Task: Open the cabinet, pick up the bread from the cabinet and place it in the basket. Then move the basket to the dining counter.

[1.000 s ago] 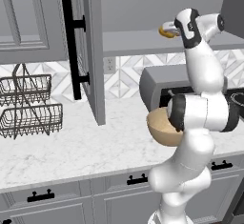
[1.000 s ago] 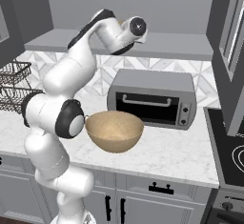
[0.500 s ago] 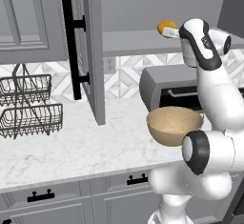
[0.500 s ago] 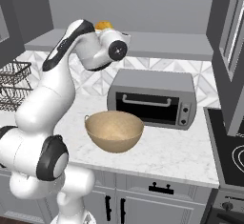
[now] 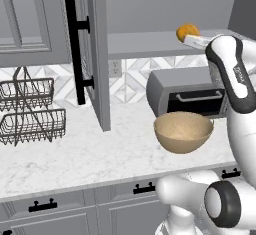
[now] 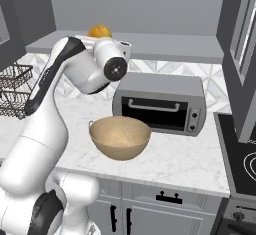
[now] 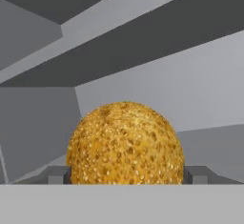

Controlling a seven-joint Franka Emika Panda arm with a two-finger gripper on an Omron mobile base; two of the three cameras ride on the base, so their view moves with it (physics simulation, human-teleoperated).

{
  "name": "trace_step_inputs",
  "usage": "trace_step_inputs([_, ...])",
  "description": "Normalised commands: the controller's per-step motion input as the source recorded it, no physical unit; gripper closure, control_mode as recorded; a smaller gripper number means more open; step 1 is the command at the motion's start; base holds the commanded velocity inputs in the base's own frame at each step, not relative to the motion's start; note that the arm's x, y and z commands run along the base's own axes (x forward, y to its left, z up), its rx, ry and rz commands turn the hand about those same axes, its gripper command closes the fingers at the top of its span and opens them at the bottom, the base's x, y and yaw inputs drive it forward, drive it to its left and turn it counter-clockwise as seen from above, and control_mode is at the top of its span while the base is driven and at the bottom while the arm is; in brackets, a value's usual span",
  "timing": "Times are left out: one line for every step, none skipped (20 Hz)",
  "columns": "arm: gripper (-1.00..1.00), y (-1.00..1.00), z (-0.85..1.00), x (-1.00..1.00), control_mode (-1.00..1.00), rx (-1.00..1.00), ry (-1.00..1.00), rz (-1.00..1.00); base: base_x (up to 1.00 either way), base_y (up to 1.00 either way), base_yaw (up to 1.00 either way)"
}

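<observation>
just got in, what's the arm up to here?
The cabinet door is already swung open, and the arm has its gripper up at the cabinet shelf, right at the bread. In the hand view the bread sits between the fingers, already clamped. The basket waits on the marble counter in front of the toaster oven.

- I see the cabinet (image 5: 95,54) door swung open, its black handle (image 5: 75,49) facing me.
- The bread (image 5: 187,31) is lifted off the cabinet shelf, at my arm's end.
- The basket (image 5: 183,131) rests on the counter (image 5: 75,156), before the toaster oven (image 5: 187,91).
- A wire rack (image 5: 30,109) stands left.
</observation>
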Motion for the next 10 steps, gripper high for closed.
trace_step_inputs([1.0, 0.0, -0.06, -1.0, -1.0, 0.0, 0.09, 0.0, 0.0, 0.0, 0.0])
trace_step_inputs([1.0, 0.0, -0.15, -1.0, -1.0, -0.03, 0.17, 0.0, 0.0, 0.0, 0.0])
trace_step_inputs([1.0, 0.0, -0.21, -1.0, -1.0, -0.07, 0.18, 0.0, 0.0, 0.0, 0.0])
trace_step_inputs([1.0, 0.0, -0.2, -1.0, -1.0, -0.12, 0.19, -0.05, 0.0, 0.0, 0.0])
trace_step_inputs([1.0, 0.0, -0.26, -1.0, -1.0, -0.16, 0.26, -0.06, 0.0, 0.0, 0.0])
trace_step_inputs([1.0, 0.0, -0.37, -1.0, -1.0, -0.19, 0.29, -0.07, 0.0, 0.0, 0.0])
trace_step_inputs([1.0, 0.0, -0.61, -1.0, -1.0, -0.22, 0.39, -0.08, 0.0, 0.0, 0.0])
trace_step_inputs([1.0, 0.0, -0.77, -1.0, -1.0, -0.13, 0.47, -0.04, 0.0, 0.0, 0.0])
trace_step_inputs([1.0, -0.15, -0.75, -0.84, -1.0, -0.06, 0.47, -0.03, 0.0, 0.0, 0.0])
trace_step_inputs([1.0, -0.06, -0.84, -0.56, -1.0, -0.07, 0.54, -0.04, 0.0, 0.0, 0.0])
